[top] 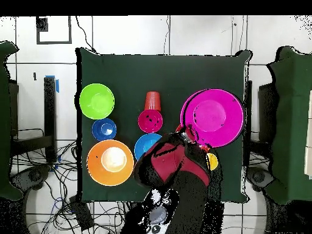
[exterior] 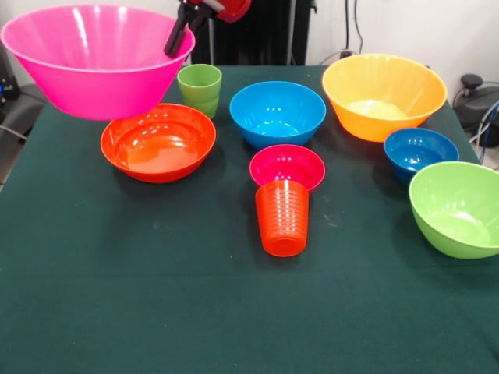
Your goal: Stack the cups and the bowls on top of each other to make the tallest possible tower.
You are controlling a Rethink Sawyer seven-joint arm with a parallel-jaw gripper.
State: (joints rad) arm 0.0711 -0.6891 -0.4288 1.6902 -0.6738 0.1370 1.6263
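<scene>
My gripper (exterior: 176, 39) is shut on the right rim of the large pink bowl (exterior: 93, 62) and holds it above the table's far left, over the far edge of the wide red-orange bowl (exterior: 158, 142). In the overhead view the pink bowl (top: 213, 116) covers most of that bowl, and the gripper (top: 194, 135) is at its rim. The light green cup (exterior: 199, 88) stands just right of the pink bowl. The yellow cup (top: 211, 161) shows only from overhead. The ribbed orange-red cup (exterior: 282, 216) lies on its side in front of the small magenta bowl (exterior: 287, 166).
The medium blue bowl (exterior: 277, 113) sits mid-table. The large yellow-orange bowl (exterior: 383, 95), small dark blue bowl (exterior: 421, 152) and lime green bowl (exterior: 460, 206) stand along the right side. The arm (top: 173, 164) reaches over the table's robot side.
</scene>
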